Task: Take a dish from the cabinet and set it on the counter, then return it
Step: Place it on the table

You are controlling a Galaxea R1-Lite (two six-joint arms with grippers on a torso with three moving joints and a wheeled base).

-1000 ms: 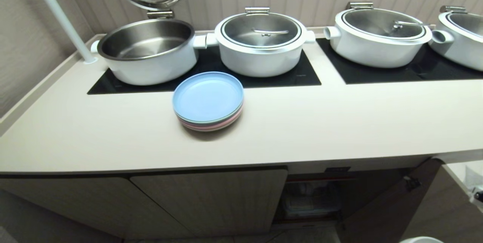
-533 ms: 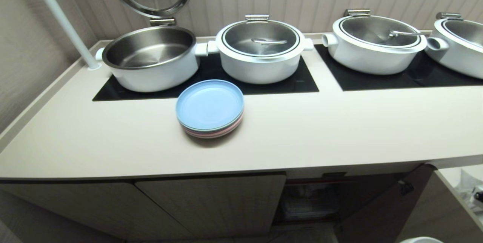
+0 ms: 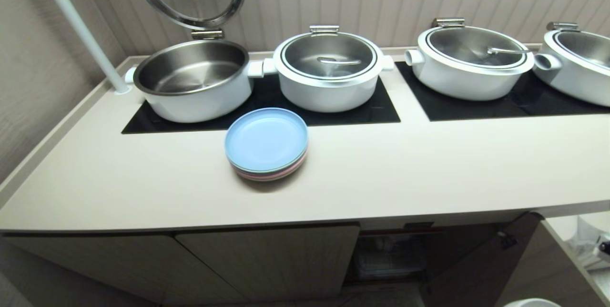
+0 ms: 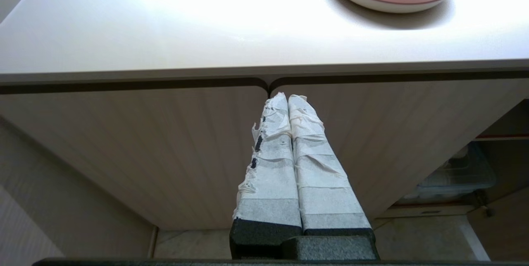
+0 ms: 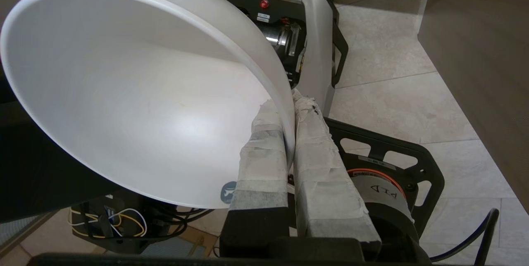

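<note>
Our right gripper [image 5: 289, 134] pinches the white dish [image 5: 136, 92] by its rim, low beside our base, at 5 o'clock from the plates [image 3: 267, 142]. Not yet on the counter [image 3: 429, 168]; returning follows. Left gripper [image 4: 288, 105] pressed together.

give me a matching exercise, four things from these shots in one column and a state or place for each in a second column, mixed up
Things:
1. white bowl
2. stack of plates
3. leftmost pot
4. left pincer

States or places:
A. lid swung up, inside bare steel
B. shut on nothing, in front of the closed cabinet doors
C. resting on the counter just in front of the hob panel
D. rim pinched by the right pincer, off the counter

Pairs: 1-D, 2-C, 3-A, 4-B
</note>
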